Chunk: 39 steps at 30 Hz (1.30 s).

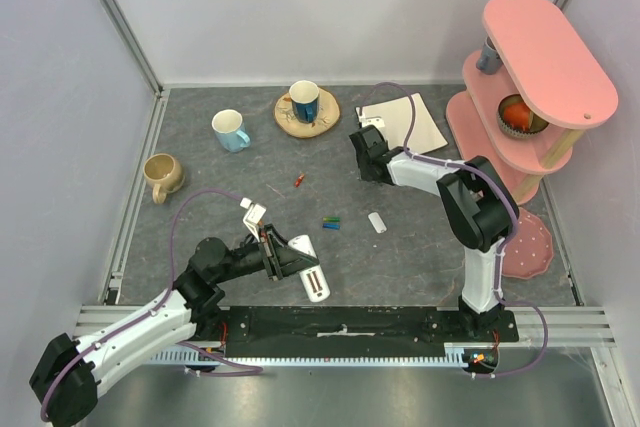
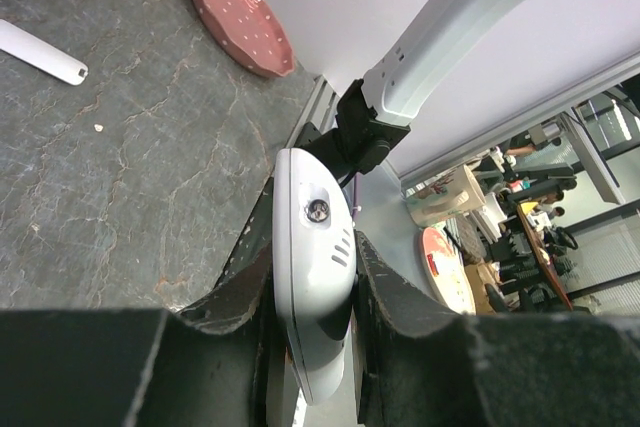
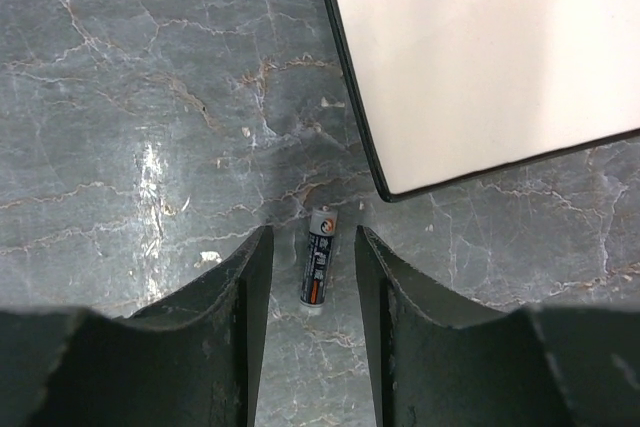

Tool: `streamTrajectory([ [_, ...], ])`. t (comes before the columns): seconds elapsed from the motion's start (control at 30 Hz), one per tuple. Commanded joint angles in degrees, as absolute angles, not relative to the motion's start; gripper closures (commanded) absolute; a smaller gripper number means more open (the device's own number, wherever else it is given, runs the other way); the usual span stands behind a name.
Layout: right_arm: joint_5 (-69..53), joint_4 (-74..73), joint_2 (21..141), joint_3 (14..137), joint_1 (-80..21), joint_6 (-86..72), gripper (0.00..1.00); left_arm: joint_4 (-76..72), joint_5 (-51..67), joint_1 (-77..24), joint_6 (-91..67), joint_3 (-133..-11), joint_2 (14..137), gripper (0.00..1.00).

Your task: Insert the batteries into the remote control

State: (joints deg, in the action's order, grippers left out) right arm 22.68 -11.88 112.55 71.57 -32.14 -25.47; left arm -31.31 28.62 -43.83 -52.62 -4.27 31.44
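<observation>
My left gripper (image 1: 275, 252) (image 2: 312, 237) is shut on the white remote control (image 1: 313, 282) (image 2: 312, 247), holding it edge-on well above the table near the front. A red-orange battery (image 1: 299, 180), a green battery and a blue battery (image 1: 331, 224) lie on the grey table between the arms. My right gripper (image 1: 366, 157) (image 3: 312, 232) points down beside the white square plate (image 1: 405, 122) (image 3: 480, 57). It is open, and a grey-black battery with an orange band (image 3: 317, 269) lies on the table between its fingers, with a gap on each side. The top view hides this battery under the gripper.
A short white piece (image 1: 376, 222) (image 2: 40, 52) lies near the green and blue batteries. A light blue mug (image 1: 231, 130), a tan mug (image 1: 162, 177) and a dark blue mug on a wooden coaster (image 1: 305, 102) stand at the back left. A pink shelf (image 1: 530, 77) and a pink plate (image 1: 527, 245) are on the right.
</observation>
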Motion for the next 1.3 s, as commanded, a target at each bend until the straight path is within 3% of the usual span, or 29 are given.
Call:
streamTrajectory([
  [0.0, 23.82, -12.66, 114.43, 74.79, -31.73, -24.96, 0.55, -32.26, 27.95, -43.59, -51.15, -4.22, 31.46, 0.98],
  [0.33, 22.76, -12.31, 114.35, 70.94, -31.38, -26.98, 0.68, -31.82, 27.86, -43.59, -51.06, -4.39, 31.20, 0.98],
  [0.43, 21.80, -12.04, 114.00, 69.62, -31.20, -27.25, 0.78, -31.47, 27.77, -43.59, -51.06, -4.39, 30.76, 0.98],
  [0.47, 21.36, -12.04, 113.47, 69.26, -31.29, -27.25, 0.89, -31.29, 27.86, -43.59, -51.15, -4.39, 30.41, 0.98],
  [0.57, 20.48, -11.34, 110.24, 67.33, -31.29, -26.98, 1.00, -29.54, 27.77, -43.59, -50.80, -5.18, 28.92, 0.98],
  [0.77, 9.69, -10.54, 99.69, 64.51, -32.42, -21.02, 1.00, -24.70, 26.81, -43.59, -49.66, -7.03, 25.23, 0.98],
  [0.97, 19.77, -9.76, 91.77, 61.53, -47.25, 3.30, 1.00, -21.27, 26.63, -43.59, -47.99, -6.95, 23.38, 0.98],
  [1.13, 8.02, -6.34, 88.69, 52.58, -48.43, 21.94, 1.00, -21.89, 28.39, -43.59, -48.78, -6.15, 22.51, 0.98],
  [1.27, 10.04, -9.64, 81.50, 49.49, -48.60, 18.81, 1.00, -20.04, 29.09, -43.59, -49.22, -5.63, 18.65, 0.98],
])
